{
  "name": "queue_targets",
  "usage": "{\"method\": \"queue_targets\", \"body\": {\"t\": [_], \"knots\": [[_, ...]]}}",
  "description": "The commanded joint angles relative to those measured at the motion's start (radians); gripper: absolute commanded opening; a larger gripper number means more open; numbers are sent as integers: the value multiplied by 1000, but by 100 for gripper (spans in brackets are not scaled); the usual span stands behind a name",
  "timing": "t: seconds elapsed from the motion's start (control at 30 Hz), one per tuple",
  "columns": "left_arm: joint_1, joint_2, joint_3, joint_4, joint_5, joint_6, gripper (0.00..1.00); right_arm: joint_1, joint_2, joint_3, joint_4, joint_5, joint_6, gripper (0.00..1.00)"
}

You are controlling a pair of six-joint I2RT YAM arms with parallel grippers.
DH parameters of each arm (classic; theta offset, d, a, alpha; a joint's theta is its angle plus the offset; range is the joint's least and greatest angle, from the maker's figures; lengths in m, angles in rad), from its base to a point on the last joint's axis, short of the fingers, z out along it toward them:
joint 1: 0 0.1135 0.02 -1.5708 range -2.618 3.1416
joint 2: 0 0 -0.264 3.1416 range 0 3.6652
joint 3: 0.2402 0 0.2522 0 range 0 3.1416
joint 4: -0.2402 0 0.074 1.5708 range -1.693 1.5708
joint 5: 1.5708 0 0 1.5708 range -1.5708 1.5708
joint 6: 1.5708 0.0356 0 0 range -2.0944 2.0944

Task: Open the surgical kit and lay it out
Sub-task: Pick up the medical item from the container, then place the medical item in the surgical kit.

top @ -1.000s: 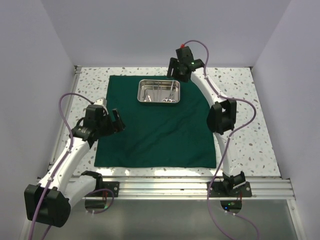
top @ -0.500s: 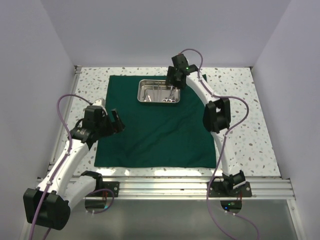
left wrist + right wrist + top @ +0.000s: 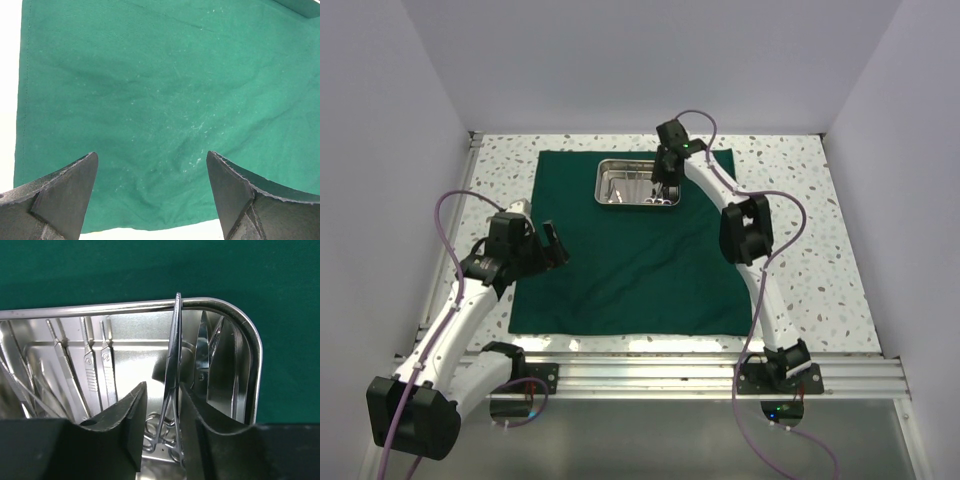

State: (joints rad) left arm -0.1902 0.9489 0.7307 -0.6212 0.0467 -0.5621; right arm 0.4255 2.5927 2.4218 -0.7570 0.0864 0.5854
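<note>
Overhead first, then the wrist views.

- The dark green cloth (image 3: 630, 260) lies opened out as one big square sheet, flat on the speckled desk (image 3: 800, 200), with faint creases.
- The steel tray (image 3: 599, 185) sits on the cloth at its 12 o'clock side, long axis running 9 to 3. Instruments are inside it.
- The right arm reaches across to the tray's 3 o'clock end, with the right claw (image 3: 662, 188) pointing down into the tray.
- In the right wrist view, its fingers (image 3: 125, 415) are drawn close but apart and straddle a scissor-handled clamp (image 3: 173, 355).
- Bare tray shows between the clamp and one finger. The other finger sits right against the shank or just beside it, and I cannot tell which.
- The clamp lies tilted, with its tip resting on the tray rim at 12 o'clock in that view and its ring handles low between the fingers at 6 o'clock.
- Flat-handled instruments (image 3: 90, 365) lie side by side at 9 o'clock of the clamp. More pointed steel pieces (image 3: 202, 347) lie at its 3 o'clock, against the rounded tray corner.
- The left claw (image 3: 552, 245) hangs above the cloth near the sheet's 9 o'clock edge, well apart from the tray.
- The left wrist view shows its fingers spread wide, with only cloth beneath and nothing between them. A cloth corner with pale desk beyond it shows at 7 o'clock.
</note>
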Motion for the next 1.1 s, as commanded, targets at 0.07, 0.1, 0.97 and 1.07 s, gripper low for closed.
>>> {"method": "queue_targets", "body": {"t": [0.07,0.1,0.97,1.07], "knots": [[5,-6,22,-11,1,-5,93,4,24,49,47,3,25,25],[5,-4,21,-9,2,-5,93,4,27,51,48,4,25,22],[5,-19,9,6,2,-5,93,-50,-278,2,324,-77,-71,0],[3,-19,9,8,1,-5,93,-60,-339,-39,311,-83,-75,0]]}}
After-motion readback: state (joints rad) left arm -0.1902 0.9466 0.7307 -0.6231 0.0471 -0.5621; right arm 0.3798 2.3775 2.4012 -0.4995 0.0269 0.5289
